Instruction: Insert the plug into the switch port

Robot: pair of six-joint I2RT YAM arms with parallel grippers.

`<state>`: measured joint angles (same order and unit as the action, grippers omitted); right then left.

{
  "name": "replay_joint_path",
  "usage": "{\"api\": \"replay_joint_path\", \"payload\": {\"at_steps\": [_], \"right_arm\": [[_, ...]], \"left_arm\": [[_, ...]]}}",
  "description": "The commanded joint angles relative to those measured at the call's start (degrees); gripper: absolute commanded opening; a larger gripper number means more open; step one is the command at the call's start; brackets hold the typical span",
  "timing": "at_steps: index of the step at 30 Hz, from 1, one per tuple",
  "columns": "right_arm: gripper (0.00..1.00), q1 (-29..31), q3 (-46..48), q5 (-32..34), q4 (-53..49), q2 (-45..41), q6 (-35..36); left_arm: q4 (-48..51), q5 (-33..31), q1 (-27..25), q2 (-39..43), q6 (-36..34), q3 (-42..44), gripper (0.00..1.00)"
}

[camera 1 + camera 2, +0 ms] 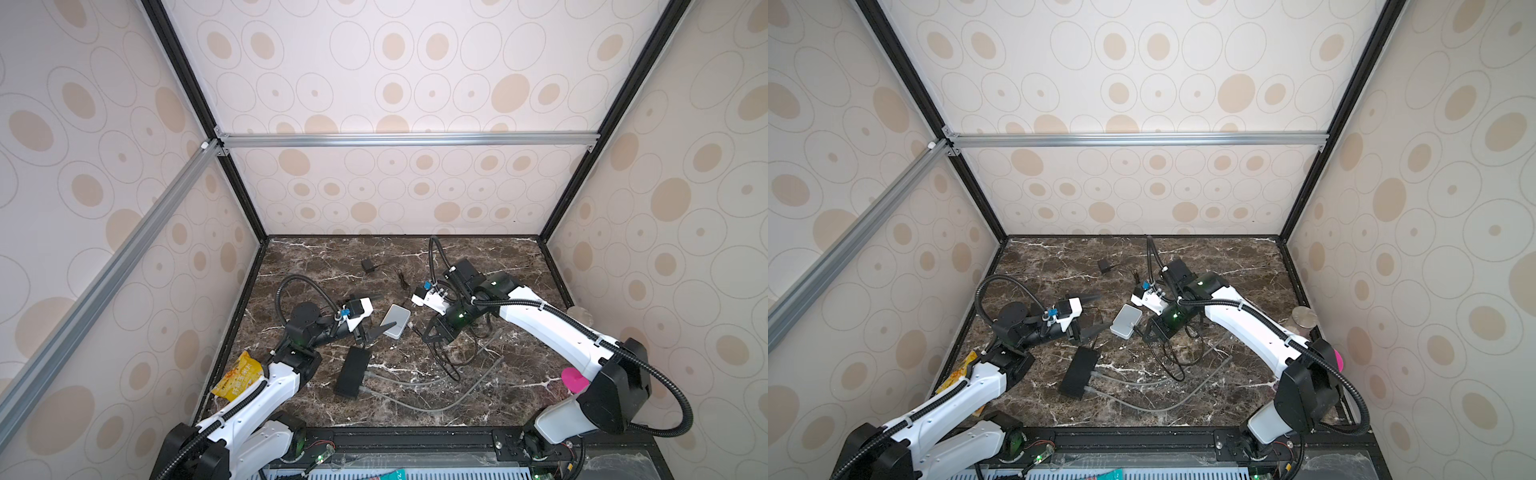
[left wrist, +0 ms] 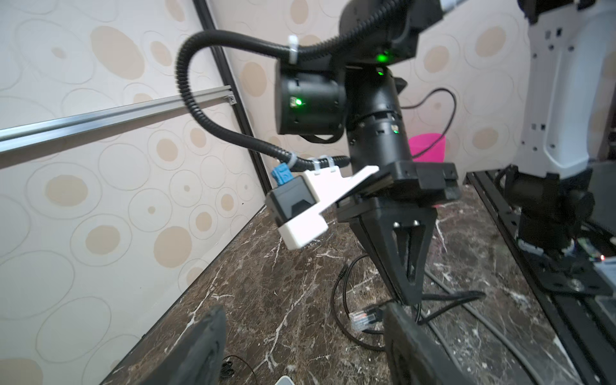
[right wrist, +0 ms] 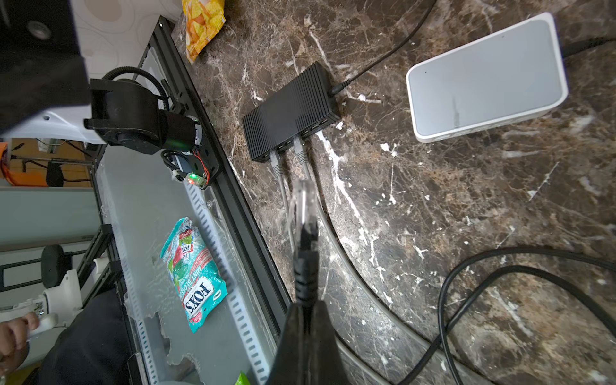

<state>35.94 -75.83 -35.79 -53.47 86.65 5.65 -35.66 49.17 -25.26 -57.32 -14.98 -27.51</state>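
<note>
Brown marble tabletop (image 1: pixel 519 386) bears black switch (image 1: pixel 352 372); oval-patterned beige walls (image 1: pixel 415 83).

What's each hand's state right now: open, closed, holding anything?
Left hand: open, holding nothing.
Right hand: closed, holding the plug.

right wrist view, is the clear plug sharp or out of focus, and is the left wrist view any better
Right wrist view: the clear plastic network plug in the right gripper is soft, too near the lens, while the black ribbed switch is sharp. Left wrist view: soft in places, the left gripper in the foreground blurriest.
</note>
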Motion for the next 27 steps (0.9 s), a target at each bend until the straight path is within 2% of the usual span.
{"api": "replay_joint_path", "payload": {"at_steps": [1,8,14,18,20,22,25,27], "right_arm": [[0.01,0.22,0.61,-2.58,-1.83,-1.79,1.1],[0.0,0.27,1.98,-2.65,-1.71,-3.29,0.84],[0.0,0.27,2.35,-0.65,0.15,-3.73,-1.49],[0.0,0.27,5.74,-1.68,4.77,-6.1,0.7],[0.0,0.27,9.84,-3.89,9.31,-8.91,4.24],[0.0,-1.22,13.6,-11.15,12.86,-11.32,7.15],[0.0,-5.67,14.63,-22.14,17.47,-11.16,2.12],[0.0,-7.33,12.7,-24.93,15.59,-9.27,0.06]], "left_arm": [[10.52,-2.86,-3.38,0.98,-14.62,-3.37,0.7],[15.34,-4.37,-7.18,0.63,-17.61,-4.28,0.69],[15.16,-0.45,-7.27,1.42,-17.37,-4.24,0.68],[15.16,0.58,-7.34,1.25,-17.06,-4.38,0.68],[15.34,1.01,-7.31,1.11,-17.01,-4.59,0.68],[15.75,1.37,-7.35,1.33,-17.12,-4.79,0.68],[16.87,1.93,-7.35,1.91,-17.89,-5.18,0.67],[17.44,2.4,-7.35,2.44,-18.45,-5.23,0.66]]}}
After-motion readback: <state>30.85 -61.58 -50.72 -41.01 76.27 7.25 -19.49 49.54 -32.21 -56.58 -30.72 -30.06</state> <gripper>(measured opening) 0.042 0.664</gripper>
